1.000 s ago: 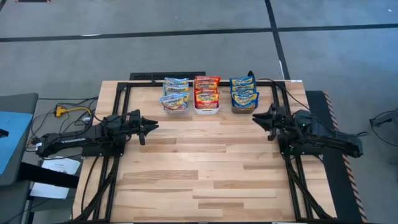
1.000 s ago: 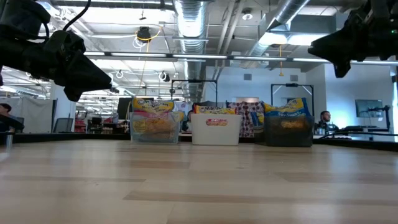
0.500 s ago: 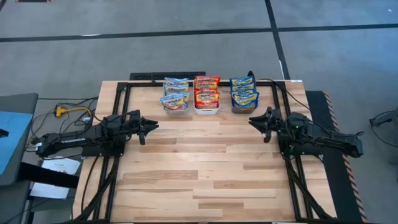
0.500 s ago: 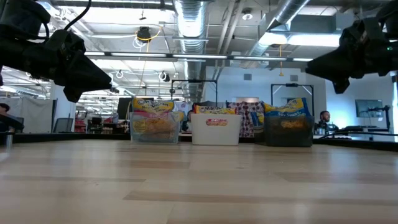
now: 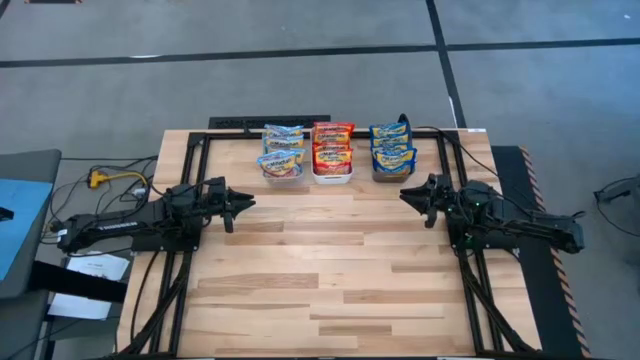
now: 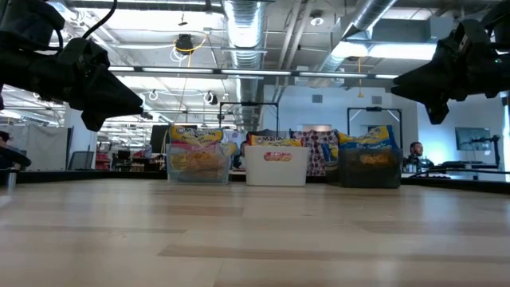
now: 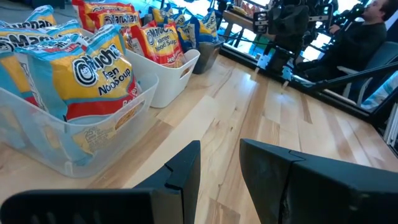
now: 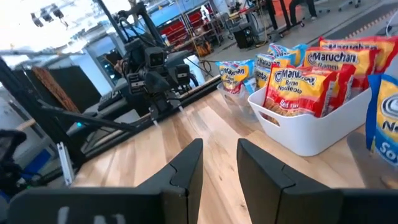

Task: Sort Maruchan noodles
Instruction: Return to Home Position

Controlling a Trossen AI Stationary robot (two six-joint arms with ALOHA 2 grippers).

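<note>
High view: left pincer (image 5: 243,203) and right pincer (image 5: 406,195) hover slightly parted, empty, near bins (image 5: 332,180) holding Maruchan noodles (image 5: 333,150).

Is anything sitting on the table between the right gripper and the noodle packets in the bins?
Nothing visible. Only bare table lies between the right gripper and the Maruchan noodles, which all stand in the three bins.

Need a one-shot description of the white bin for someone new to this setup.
Look at the far edge of the wooden table, where three bins stand in a row. The white bin is the middle one, between the clear bin and the dark bin. It alone has opaque white walls, and it holds the red-accented packets.
</note>
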